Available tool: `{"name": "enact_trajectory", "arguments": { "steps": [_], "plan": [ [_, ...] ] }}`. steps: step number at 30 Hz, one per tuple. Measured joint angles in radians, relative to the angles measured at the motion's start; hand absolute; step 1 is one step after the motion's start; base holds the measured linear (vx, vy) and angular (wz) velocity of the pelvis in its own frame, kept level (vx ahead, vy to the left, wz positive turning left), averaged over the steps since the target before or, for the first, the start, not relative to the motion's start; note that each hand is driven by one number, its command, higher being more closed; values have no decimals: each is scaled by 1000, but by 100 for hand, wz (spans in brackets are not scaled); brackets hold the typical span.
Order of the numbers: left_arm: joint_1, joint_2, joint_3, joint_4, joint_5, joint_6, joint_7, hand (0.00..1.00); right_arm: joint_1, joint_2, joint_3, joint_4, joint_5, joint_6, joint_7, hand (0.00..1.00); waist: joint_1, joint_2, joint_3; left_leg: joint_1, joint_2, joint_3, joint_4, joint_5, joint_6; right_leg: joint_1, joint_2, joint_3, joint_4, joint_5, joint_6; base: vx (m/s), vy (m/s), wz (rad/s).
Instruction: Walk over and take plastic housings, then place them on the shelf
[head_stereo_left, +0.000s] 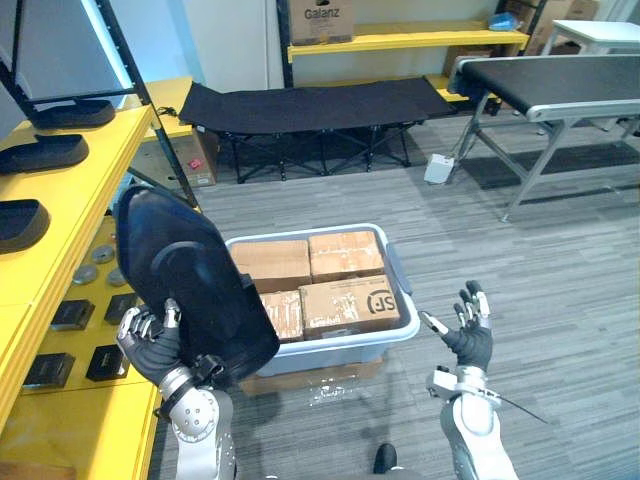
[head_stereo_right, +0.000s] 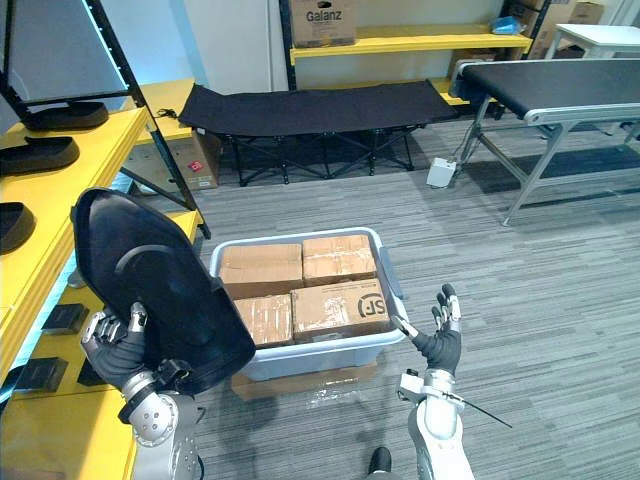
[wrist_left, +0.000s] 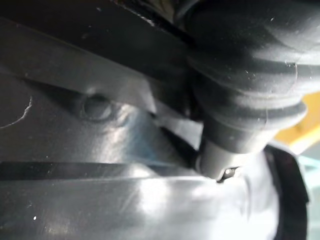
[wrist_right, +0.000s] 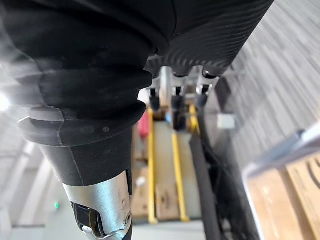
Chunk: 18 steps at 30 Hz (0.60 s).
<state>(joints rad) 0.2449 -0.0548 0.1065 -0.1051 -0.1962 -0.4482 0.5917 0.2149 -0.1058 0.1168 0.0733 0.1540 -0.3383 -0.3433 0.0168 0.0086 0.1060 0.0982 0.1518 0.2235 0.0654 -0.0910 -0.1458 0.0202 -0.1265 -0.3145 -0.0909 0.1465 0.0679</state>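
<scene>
A large black plastic housing (head_stereo_left: 190, 280) stands tilted at the lower left, beside the yellow shelf (head_stereo_left: 70, 200). My left hand (head_stereo_left: 148, 340) grips its lower edge with the fingers curled round it. In the left wrist view the housing's dark glossy surface (wrist_left: 100, 150) lies right against the hand. Three more black housings (head_stereo_left: 45, 153) rest on the shelf's upper level. My right hand (head_stereo_left: 468, 340) is raised at the lower right with its fingers (wrist_right: 175, 97) spread and straight, holding nothing.
A grey bin (head_stereo_left: 400, 330) packed with cardboard boxes (head_stereo_left: 345, 300) sits on the floor between my hands. Small black parts (head_stereo_left: 72, 315) and metal discs (head_stereo_left: 85, 273) lie on the shelf's lower level. Behind are a black folding cot (head_stereo_left: 320, 105) and a conveyor table (head_stereo_left: 560, 80).
</scene>
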Motion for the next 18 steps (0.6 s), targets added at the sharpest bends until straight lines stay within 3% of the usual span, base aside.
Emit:
{"name": "enact_trajectory", "arguments": {
  "steps": [5, 10, 13, 16, 18],
  "plan": [
    [25, 6, 9, -85, 10, 0, -11, 100, -40, 3, 25, 34, 44, 18, 45, 0, 30, 7, 4, -48, -10, -82, 16, 0, 1, 18, -15, -83, 0, -11, 5, 20, 28, 50],
    [101, 1, 111, -231, 61, 0, -50, 100, -119, 4, 115, 141, 56, 35, 114, 0, 101, 10, 4, -77, -43, -232, 16, 13, 5, 90, -40, -228, 9, -23, 30, 65, 43, 89],
    [136, 1, 211, -265, 61, -1, -78, 100, -163, 3, 187, 142, -11, 34, 123, 0, 152, 9, 4, -89, -76, -299, 14, 18, 15, 125, -64, -290, 10, -33, 47, 64, 70, 66],
    [154, 2, 278, -271, 42, -11, -131, 100, -227, 8, 219, 144, -67, 32, 95, 0, 194, 1, 4, -107, -99, -354, 12, 20, 26, 140, -77, -283, 11, -36, 49, 45, 91, 56],
    [157, 7, 291, -271, 19, -20, -176, 100, -246, 9, 209, 143, -67, 31, 56, 0, 190, -4, 6, -122, -107, -408, 12, 22, 30, 134, -87, -205, 63, -77, 49, 61, 103, 80]
  ]
}}
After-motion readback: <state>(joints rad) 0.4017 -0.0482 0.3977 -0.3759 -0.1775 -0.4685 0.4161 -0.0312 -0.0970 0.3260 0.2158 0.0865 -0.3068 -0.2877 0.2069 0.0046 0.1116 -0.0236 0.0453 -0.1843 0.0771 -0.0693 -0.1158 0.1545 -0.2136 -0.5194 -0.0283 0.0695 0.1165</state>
